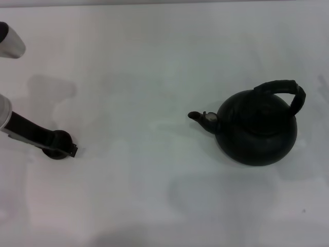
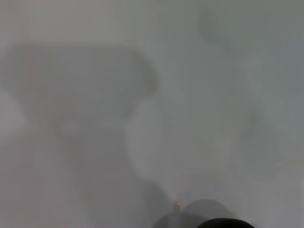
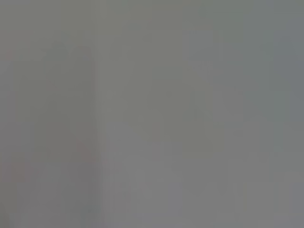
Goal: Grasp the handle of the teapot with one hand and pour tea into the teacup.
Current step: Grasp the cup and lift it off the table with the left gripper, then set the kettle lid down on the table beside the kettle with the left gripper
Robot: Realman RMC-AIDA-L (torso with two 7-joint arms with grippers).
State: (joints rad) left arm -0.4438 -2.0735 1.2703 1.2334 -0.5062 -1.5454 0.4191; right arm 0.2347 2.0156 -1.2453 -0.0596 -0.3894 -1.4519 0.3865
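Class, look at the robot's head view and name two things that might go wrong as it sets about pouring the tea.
1. The left gripper sits low over bare table, and no teacup is in view; a pour now would land on the table.
2. The teapot stands on the robot's right, nothing holding its handle; carrying it across risks spills.

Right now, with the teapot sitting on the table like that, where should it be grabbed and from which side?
Grip the handle, the thick black arch over the teapot. It stands clear of the lid toward the pot's right rear, opposite the spout, so coming down from above on the right looks best.
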